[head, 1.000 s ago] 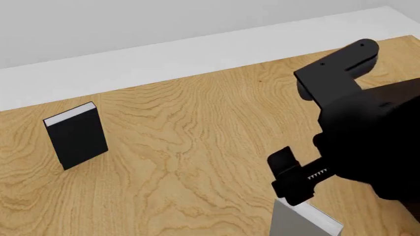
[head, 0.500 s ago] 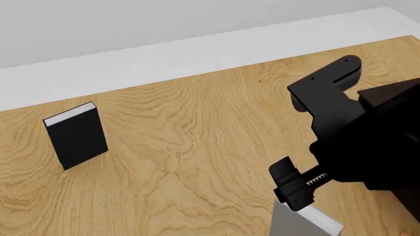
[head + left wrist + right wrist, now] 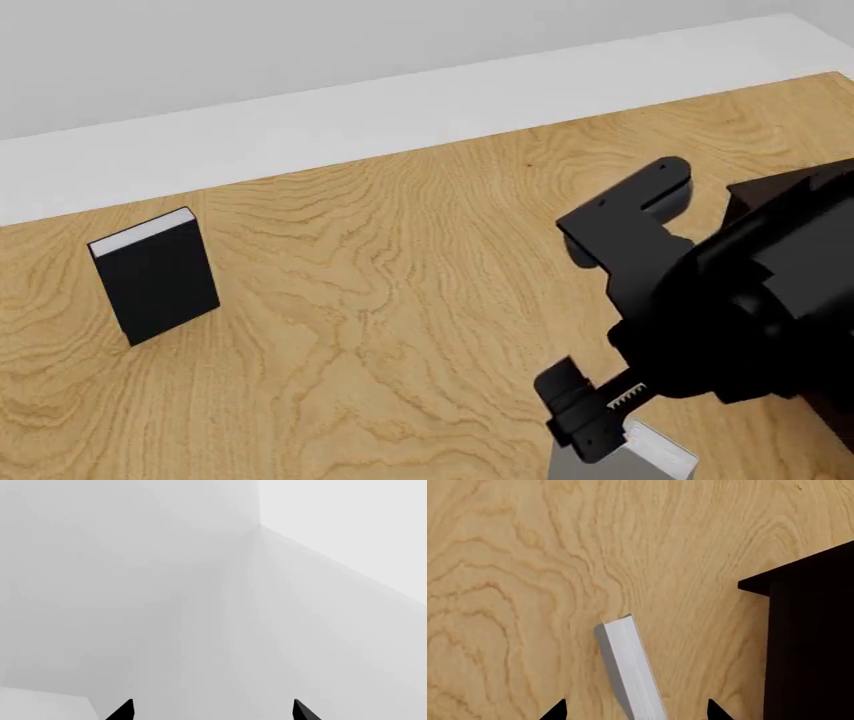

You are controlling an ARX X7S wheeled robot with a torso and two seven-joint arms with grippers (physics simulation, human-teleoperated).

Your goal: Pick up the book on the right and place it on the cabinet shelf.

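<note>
The light grey book (image 3: 627, 670) stands on its edge on the wooden floor, and its top also shows at the bottom of the head view (image 3: 647, 458). My right gripper (image 3: 635, 711) is open, with one fingertip on each side of the book and not touching it. In the head view it (image 3: 587, 415) hangs right over the book. The very dark brown cabinet (image 3: 814, 640) stands close beside the book, and the right arm mostly hides it in the head view. My left gripper (image 3: 213, 711) is open and empty, facing a blank grey wall.
A black book with a white page edge (image 3: 158, 272) stands on the floor at the far left. A white baseboard (image 3: 400, 110) and grey wall run along the back. Bare wood floor (image 3: 387, 300) lies between the two books.
My right arm has moved down and a little to the left, bringing the open gripper lower over the grey book. The books have not moved.
</note>
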